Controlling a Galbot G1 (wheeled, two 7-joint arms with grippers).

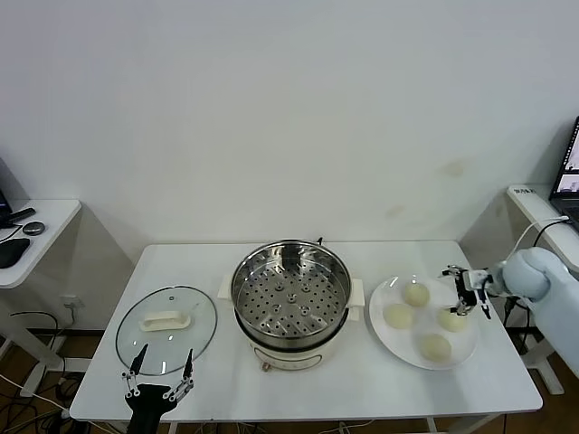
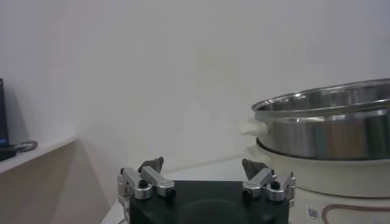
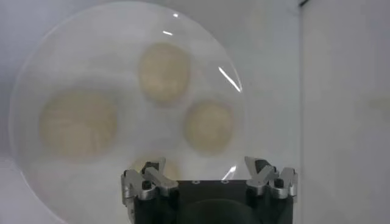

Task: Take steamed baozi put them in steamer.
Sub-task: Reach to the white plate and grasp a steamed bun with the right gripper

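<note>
Jaws spread wide on the right gripper [image 1: 469, 291] above the plate [image 1: 394, 344] holding four steamed baozi [image 1: 399, 316] (steamer [image 1: 290, 287] beside it), left gripper [image 1: 159, 374] open near the lid [image 1: 166, 330]

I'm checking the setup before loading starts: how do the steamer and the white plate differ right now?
The steamer is a deep, shiny steel pot on a white base; the plate is flat and white. The steamer's perforated tray holds nothing, while the plate carries all four baozi. The steamer sits mid-table beside the glass lid; the plate lies to its right, under the open right tool. Both are round and rest on the table.
</note>
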